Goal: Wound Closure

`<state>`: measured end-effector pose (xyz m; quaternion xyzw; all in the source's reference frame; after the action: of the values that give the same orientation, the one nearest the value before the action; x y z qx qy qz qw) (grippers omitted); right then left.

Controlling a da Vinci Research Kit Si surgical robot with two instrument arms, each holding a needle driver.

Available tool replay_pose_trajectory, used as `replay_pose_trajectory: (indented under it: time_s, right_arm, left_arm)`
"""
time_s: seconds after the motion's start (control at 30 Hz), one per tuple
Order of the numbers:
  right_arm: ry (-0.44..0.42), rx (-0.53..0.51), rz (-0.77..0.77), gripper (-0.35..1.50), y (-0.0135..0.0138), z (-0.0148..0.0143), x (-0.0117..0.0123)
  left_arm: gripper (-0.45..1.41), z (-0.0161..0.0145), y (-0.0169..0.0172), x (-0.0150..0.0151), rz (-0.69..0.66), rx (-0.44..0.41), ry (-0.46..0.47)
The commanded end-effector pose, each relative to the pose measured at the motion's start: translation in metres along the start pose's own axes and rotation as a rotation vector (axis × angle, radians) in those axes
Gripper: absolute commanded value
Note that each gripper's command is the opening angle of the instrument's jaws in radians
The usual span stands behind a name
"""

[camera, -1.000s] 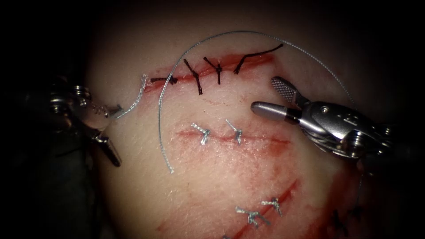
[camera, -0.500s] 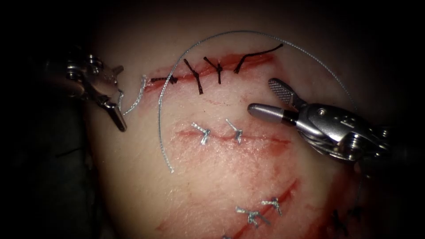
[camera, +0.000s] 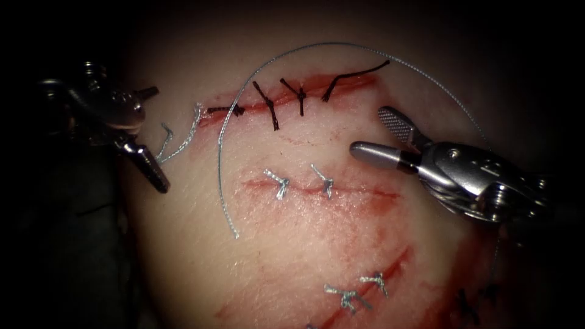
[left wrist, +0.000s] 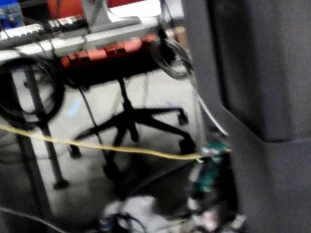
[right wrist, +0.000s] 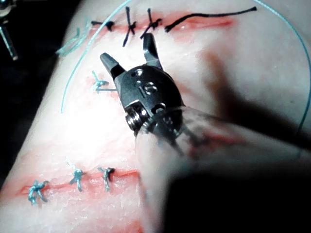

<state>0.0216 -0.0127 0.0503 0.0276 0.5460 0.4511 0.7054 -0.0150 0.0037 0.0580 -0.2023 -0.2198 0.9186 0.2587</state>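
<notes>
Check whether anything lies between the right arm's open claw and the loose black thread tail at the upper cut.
Nothing visible does: only bare pale tissue separates the right arm's empty, open steel claw from the loose black thread tail. The long pale thread arcs beyond the tail, not between.

The right arm's tool comes in from the endoscope view's right, its shaft sloping down toward that edge and its wrist bent so the tips aim left. Its two fingers stand spread in a clear V (the ribbed inner face of the upper one shows), with nothing between them. The right wrist view shows the same tool parted and bare. The left arm's tool sits at the far left, its fingers apart, one pointing down and right, one up and right.
</notes>
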Motion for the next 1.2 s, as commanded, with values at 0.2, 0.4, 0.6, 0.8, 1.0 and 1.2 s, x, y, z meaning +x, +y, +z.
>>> replay_pose_trajectory:
  time_s: [0.2, 0.4, 0.6, 0.8, 1.0, 1.2]
  right_arm:
    - [0.058, -0.051, 0.097, 1.33, 0.0070, -0.0047, 0.0085]
    - [0.114, -0.172, 0.131, 1.27, 0.0120, -0.0076, 0.0112]
    - [0.133, -0.269, 0.135, 1.40, 0.0131, -0.0078, 0.0111]
    - [0.118, -0.190, 0.136, 1.37, 0.0119, -0.0073, 0.0110]
    - [0.115, -0.168, 0.135, 1.35, 0.0113, -0.0070, 0.0109]
    - [0.117, -0.168, 0.133, 1.35, 0.0107, -0.0067, 0.0106]
  left_arm:
    - [1.27, 0.0006, 0.0092, 0.0073, -0.046, -0.271, 0.210]
    - [1.24, 0.0063, 0.0143, 0.0113, -0.228, -0.558, 0.373]
    - [0.95, 0.0197, 0.0137, 0.0169, -0.505, -0.833, 0.356]
    - [0.83, 0.0283, 0.0110, 0.0167, -0.735, -0.846, 0.216]
    - [0.65, 0.0305, 0.0112, 0.0172, -0.842, -1.009, 0.230]
    - [0.60, 0.0315, 0.0124, 0.0182, -0.924, -1.140, 0.207]
